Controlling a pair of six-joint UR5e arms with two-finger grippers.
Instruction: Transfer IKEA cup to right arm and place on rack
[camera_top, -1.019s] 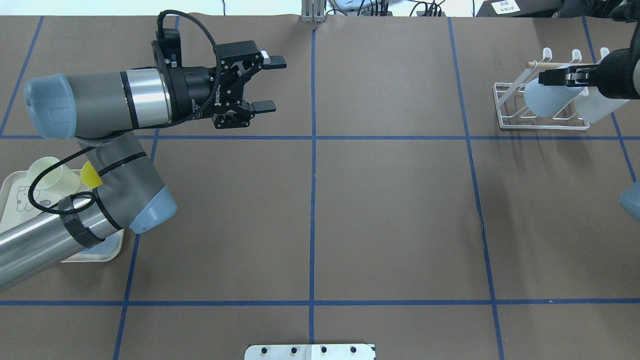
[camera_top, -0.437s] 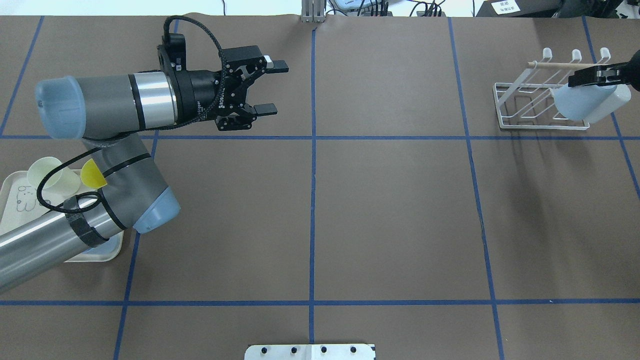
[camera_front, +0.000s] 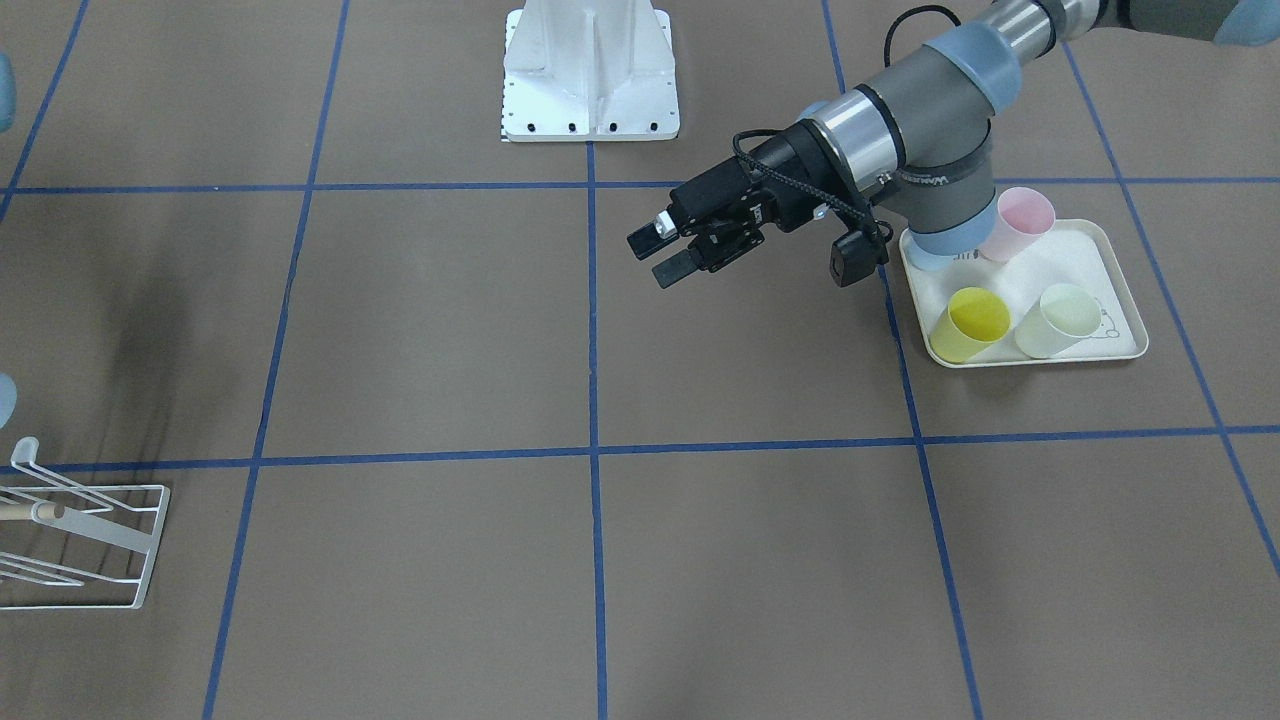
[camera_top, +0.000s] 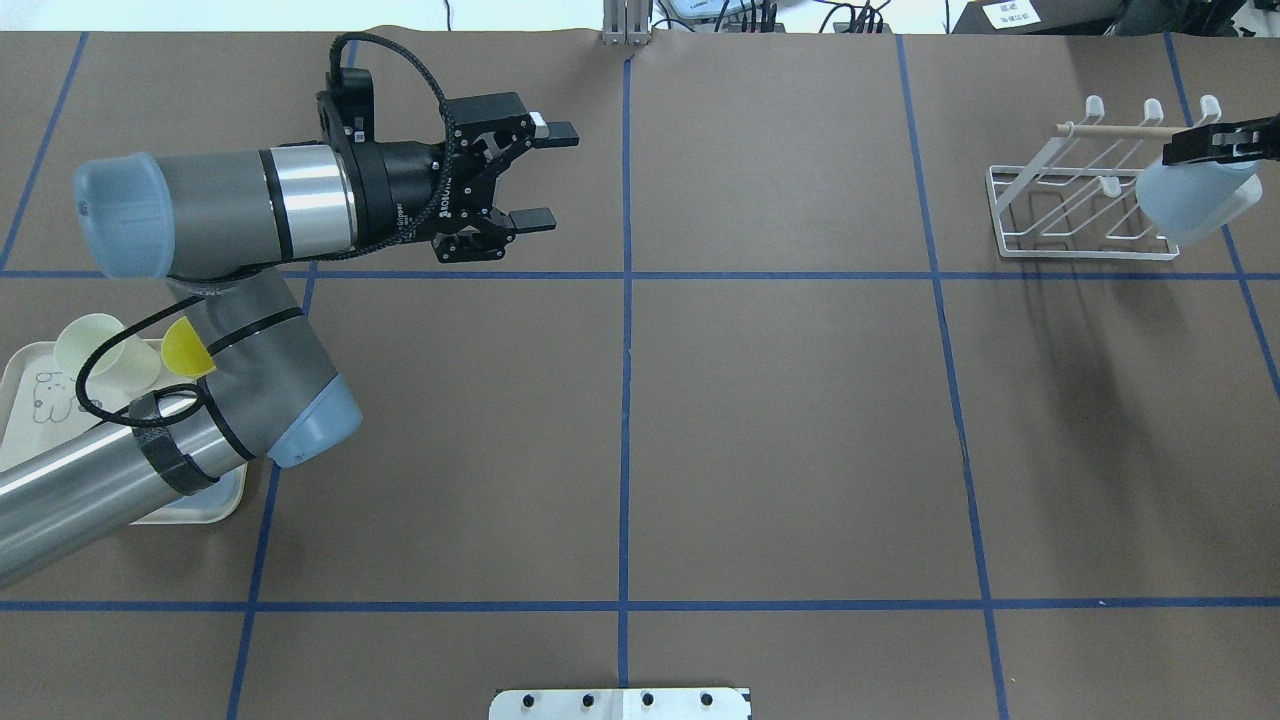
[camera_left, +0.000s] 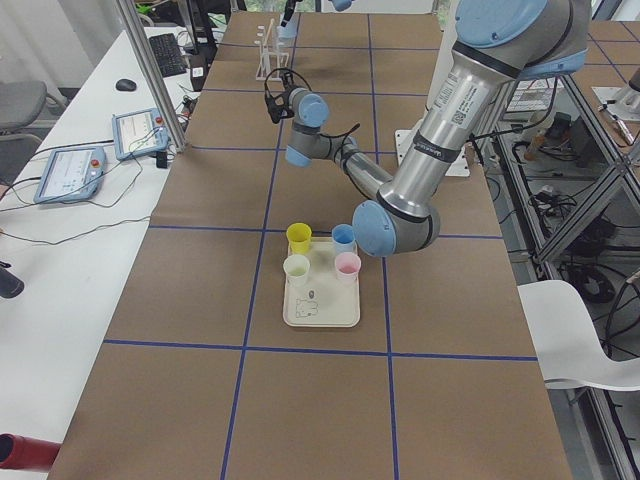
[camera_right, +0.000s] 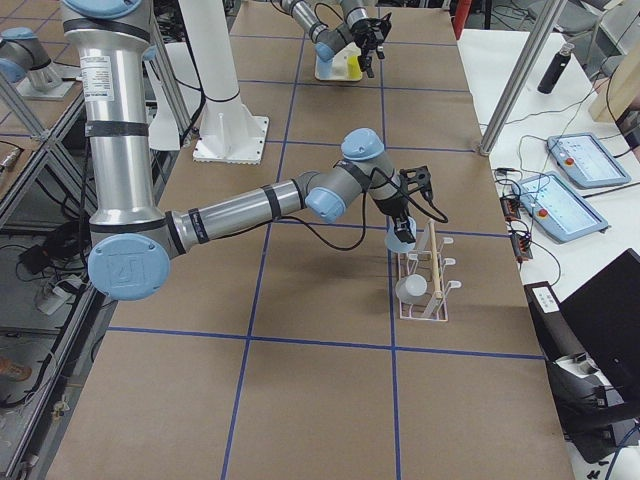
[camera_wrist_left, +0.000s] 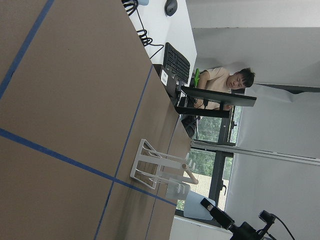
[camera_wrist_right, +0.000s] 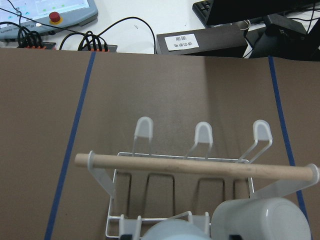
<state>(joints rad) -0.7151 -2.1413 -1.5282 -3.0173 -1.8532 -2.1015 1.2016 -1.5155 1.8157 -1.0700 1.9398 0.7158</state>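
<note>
Now, right hand (camera_top: 1190, 158) gripping blue cup (camera_top: 1190, 200) at rack's (camera_top: 1080, 256) end, left hand (camera_top: 555, 172) splayed, well apart.

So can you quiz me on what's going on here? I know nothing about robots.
1. True or false: the left gripper is holding a cup.
2. Where is the light-blue cup that the right gripper holds? A) at the table's centre B) by the white wire rack C) beside the robot's base
3. In the left-side view, how many cups are on the cream tray?
Key: 1 false, it is open and empty. 2 B. 3 four: yellow cup, second blue cup, pink cup, pale green cup.
</note>
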